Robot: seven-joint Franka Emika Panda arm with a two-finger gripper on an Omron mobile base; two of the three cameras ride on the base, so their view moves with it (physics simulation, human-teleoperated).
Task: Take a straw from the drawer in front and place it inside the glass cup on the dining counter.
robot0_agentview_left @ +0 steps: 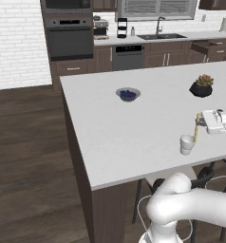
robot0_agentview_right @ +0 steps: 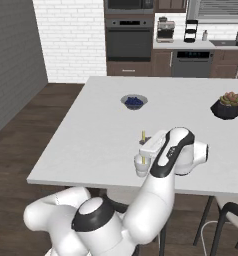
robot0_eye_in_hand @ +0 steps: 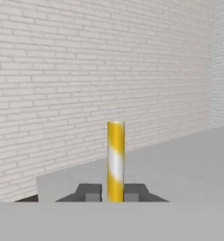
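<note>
Clamped between the two dark fingertips (robot0_eye_in_hand: 90,192) of the gripper (robot0_agentview_left: 200,124): the straw (robot0_agentview_left: 197,129), upright, its lower end just above or at the mouth of the glass cup (robot0_agentview_left: 186,144), exact contact hard to tell. Standing near the front edge of the dining counter (robot0_agentview_left: 110,128), that cup, with wide bare white top behind it toward the blue-filled bowl (robot0_agentview_left: 128,94) and the plant pot (robot0_agentview_left: 201,87). Beyond the cup, off the counter's left edge, open wooden floor (robot0_agentview_left: 29,142) up to the brick wall (robot0_eye_in_hand: 85,70).
</note>
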